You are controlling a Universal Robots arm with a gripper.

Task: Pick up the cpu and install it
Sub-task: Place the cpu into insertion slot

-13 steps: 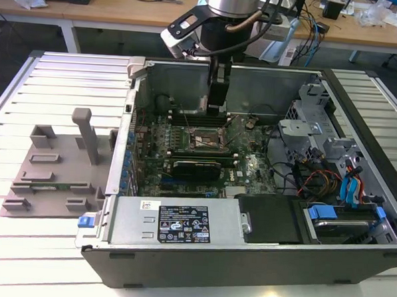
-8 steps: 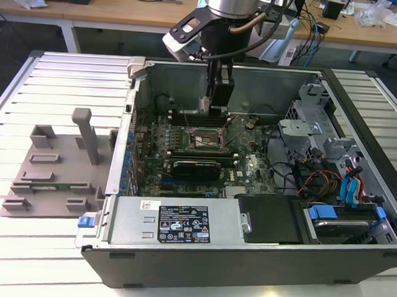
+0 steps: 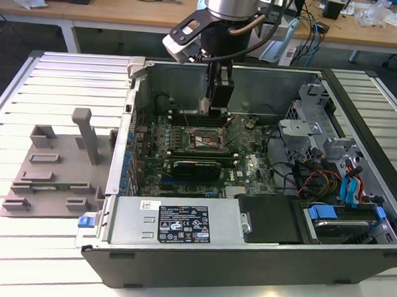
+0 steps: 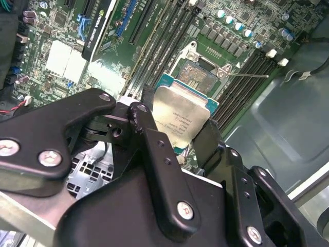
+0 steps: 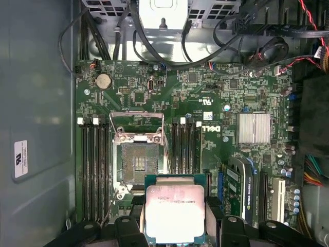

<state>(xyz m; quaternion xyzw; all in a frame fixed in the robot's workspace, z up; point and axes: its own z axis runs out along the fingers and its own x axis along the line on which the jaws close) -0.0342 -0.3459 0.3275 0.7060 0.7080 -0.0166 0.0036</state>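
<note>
On the slatted metal worktop lies an open computer case, its interior facing upward. A grey plastic fixture with raised blocks sits on the worktop just beside the case, at the exterior view's left. Inside the case, the green motherboard carries a black expansion card and, flanked by memory slots, the processor socket, which is uncovered with its retaining frame swung open. The arm reaches down into the case, with the gripper above the socket region. In both wrist views its black fingers are clamped on opposite edges of the cpu, silver top toward the cameras. The cpu hangs clear of the board, near the socket and not seated in it.
</note>
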